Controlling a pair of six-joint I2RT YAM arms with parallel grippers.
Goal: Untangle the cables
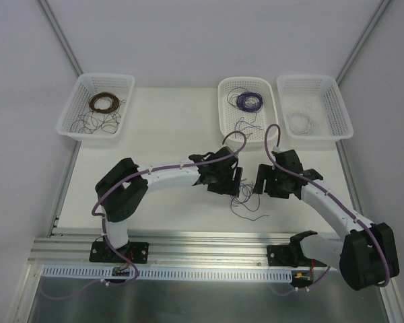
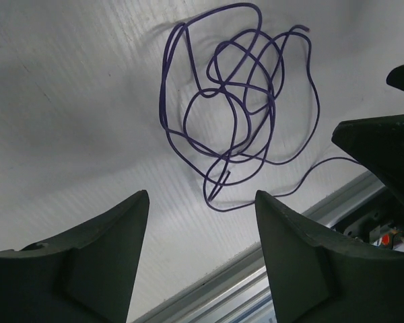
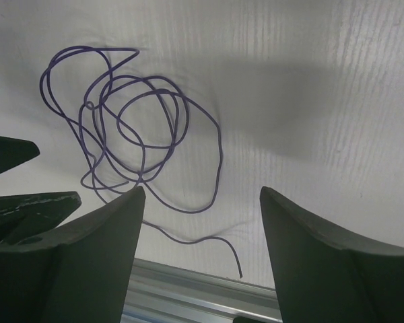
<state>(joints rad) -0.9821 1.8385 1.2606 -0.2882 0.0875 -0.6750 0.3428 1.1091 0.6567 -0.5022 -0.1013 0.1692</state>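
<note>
Reaching inward from the near edge, the left arm [image 1: 155, 178] and right arm [image 1: 323, 195] are bent so that their tips face each other. The left jaws and right jaws are both held apart, with nothing gripped. The cables [image 1: 248, 202], a loose purple tangle, are laid on the surface [image 1: 161, 128] near the middle of the near edge, under the jaws. Three baskets [image 1: 223, 114] with coils are lined along the far edge.
</note>
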